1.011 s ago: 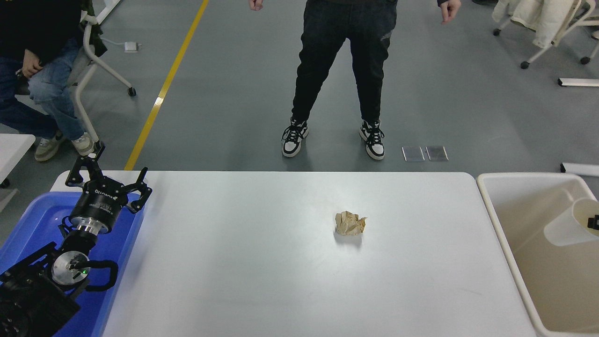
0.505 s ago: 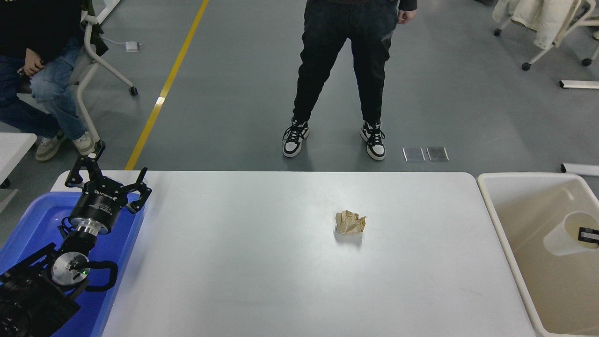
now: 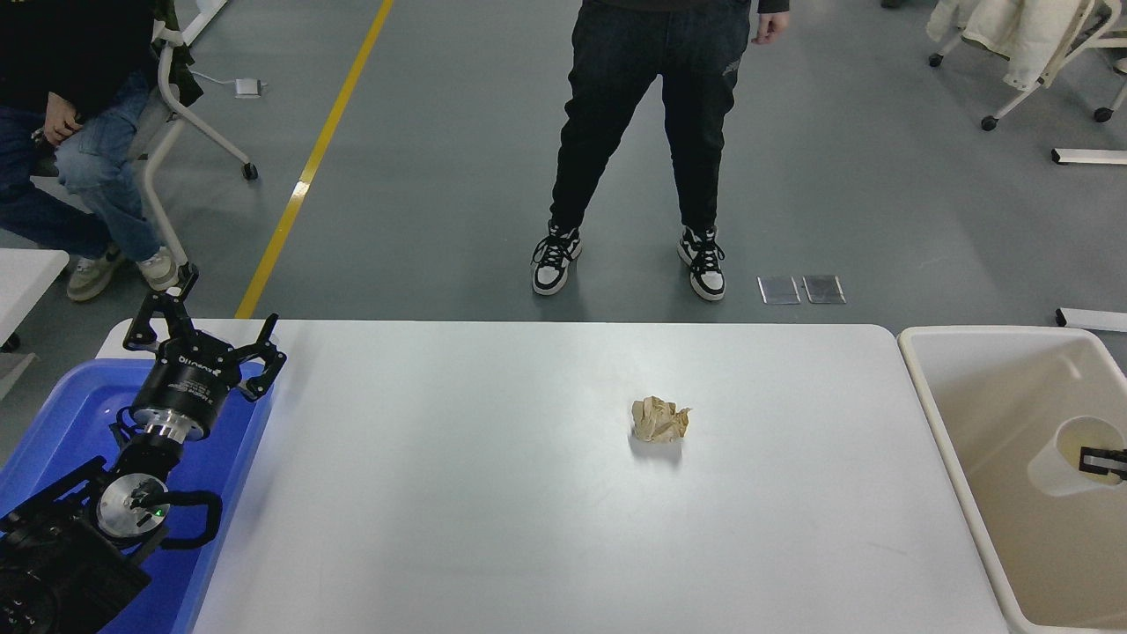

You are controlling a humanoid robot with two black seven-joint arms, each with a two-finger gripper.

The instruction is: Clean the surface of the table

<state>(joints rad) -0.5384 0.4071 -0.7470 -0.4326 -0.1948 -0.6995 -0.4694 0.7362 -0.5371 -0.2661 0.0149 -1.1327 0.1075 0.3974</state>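
The white table surface (image 3: pixel 493 502) carries a single crumpled ball of tan paper (image 3: pixel 659 420), right of centre. My left gripper (image 3: pixel 216 321) is parked at the lower left over the blue tub (image 3: pixel 62 414), fingers spread open and holding nothing. Of my right gripper (image 3: pixel 1102 460) only a black finger shows at the right edge, inside the beige bin (image 3: pixel 933 423). It grips the rim of a white cup (image 3: pixel 1061 458), which lies tilted low in the bin. The rest of the right arm is out of view.
A person in black trousers and black-and-white shoes (image 3: pixel 627 260) stands beyond the table's far edge. Another person (image 3: pixel 62 150) sits on a chair at the far left. A small white table corner (image 3: pixel 26 273) shows at the left.
The white cup and the right gripper's finger have moved down and toward me inside the beige bin. The standing person's hands shifted. The paper ball and left arm have not moved.
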